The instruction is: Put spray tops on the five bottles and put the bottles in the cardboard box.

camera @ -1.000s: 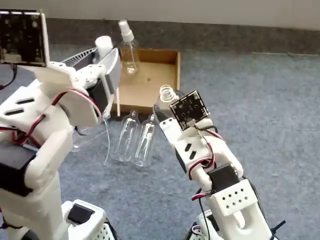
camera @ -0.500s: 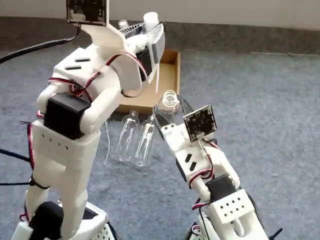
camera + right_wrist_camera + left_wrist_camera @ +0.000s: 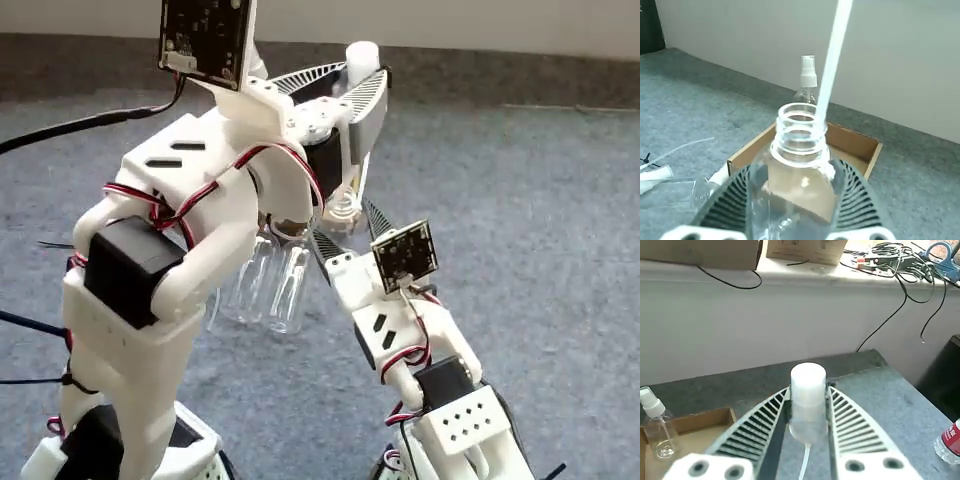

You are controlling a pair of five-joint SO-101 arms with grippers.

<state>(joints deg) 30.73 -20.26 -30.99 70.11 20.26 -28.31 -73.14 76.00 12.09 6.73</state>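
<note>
Grey, felt-like matting is covering the bench (image 3: 540, 200). The white left arm (image 3: 190, 230) is rearing up through the left half of the high view, elbow bent, and is carrying the left gripper (image 3: 360, 82) to top centre. Its ribbed jaws are clamping a white cylindrical spray top (image 3: 808, 385), and the thin dip tube (image 3: 832, 60) is hanging straight down. The tube's end is meeting the open threaded neck of a clear plastic bottle (image 3: 799, 137); how far it is going in is hard to tell.

From lower right the smaller right arm (image 3: 410, 320) is slanting up toward centre. The right gripper (image 3: 348, 222) has its jaws squeezing that bottle's shoulders and is holding it upright.

Behind it the cardboard box (image 3: 860, 145) is lying open, largely hidden by the left arm in the high view, with a capped bottle (image 3: 807, 80) standing inside. Two bare bottles (image 3: 270, 285) are lying side by side at centre, partly covered. A loose spray top (image 3: 652, 175) is lying at the right wrist view's lower left, cut off by the edge.
</note>
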